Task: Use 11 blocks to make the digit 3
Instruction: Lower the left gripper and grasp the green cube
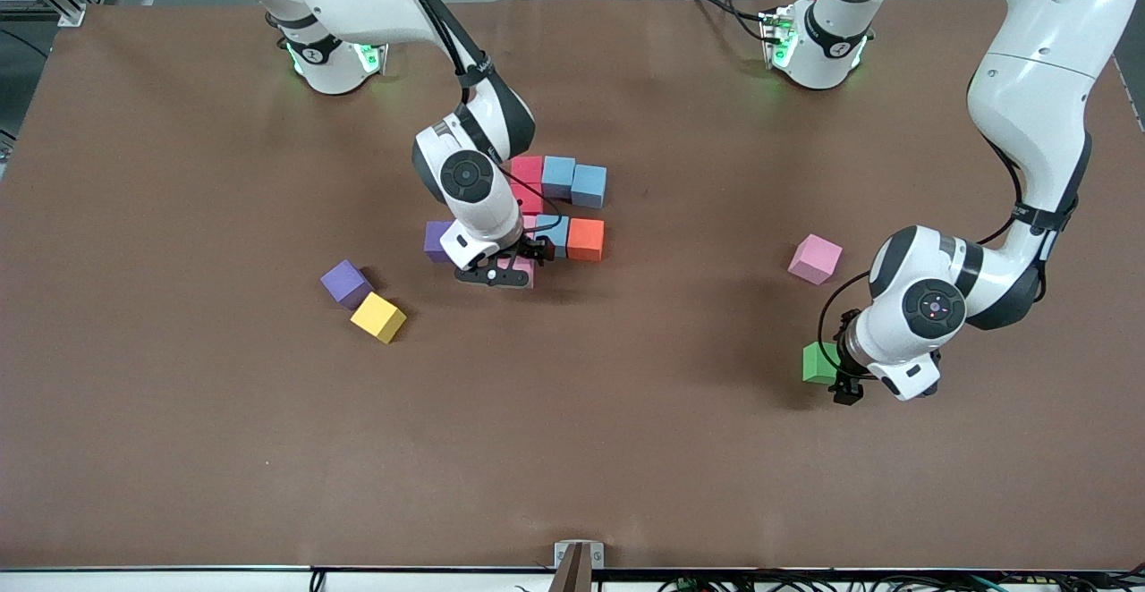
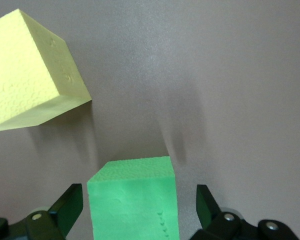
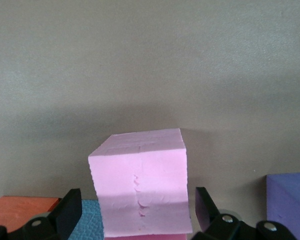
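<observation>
A figure of touching blocks lies mid-table: red (image 1: 528,169), two light blue (image 1: 558,176) (image 1: 589,185), a second red (image 1: 528,198), a third light blue (image 1: 555,232) and orange (image 1: 586,239). My right gripper (image 1: 501,274) (image 3: 135,200) stands open around a pink block (image 3: 140,180) at the figure's nearer edge, with a gap on each side. My left gripper (image 1: 845,388) (image 2: 138,200) is open astride the green block (image 1: 818,362) (image 2: 132,200), not touching it. A yellow block (image 2: 30,90) lies close by it, hidden under the left arm in the front view.
One purple cube (image 1: 438,241) stands apart from the figure on the right arm's side. Another purple cube (image 1: 344,283) and a yellow block (image 1: 377,317) lie together farther toward the right arm's end. A pale pink cube (image 1: 815,258) sits alone, farther from the front camera than the green block.
</observation>
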